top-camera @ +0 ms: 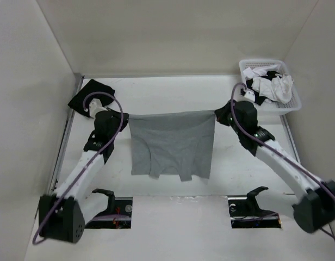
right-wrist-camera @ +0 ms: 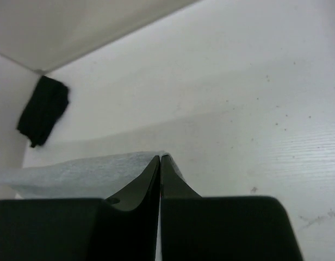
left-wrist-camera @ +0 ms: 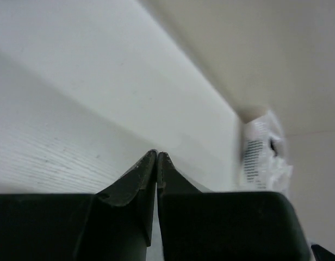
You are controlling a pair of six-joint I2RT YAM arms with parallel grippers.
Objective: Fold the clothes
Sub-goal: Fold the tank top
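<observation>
l arm rises from its base at the near-left corner, leans fwd and inward, wrist turned toward the centre. l gripper is clenched. its wrist cam shows the two black tips pressed together w/ no cloth visible between them, but from above the shirt's top-left corner ends right at those tips, so it reads as pinching that corner.

r arm mirrors it: base at near right, long white link slanting up-left, wrist turned inward. r gripper is pinched shut on the top-right corner. its wrist cam shows a band of pale grey cloth running left from the tips.

grey shirt sits mid-table, strung between the 2 grippers. top edge is straight and taut, raised off the table, w/ a soft shadow under it in the r wrist view. body spreads toward the near edge in a rough rectangle. plain heather grey, thin knit, no print. lower edge has 2 small tabs poking out. can't tell how much of the lower part rests on the surface.

black garment lies folded in the far-left corner, apart from the shirt. white basket at far right holds white and black garments. purple cables loop along both arms.
</observation>
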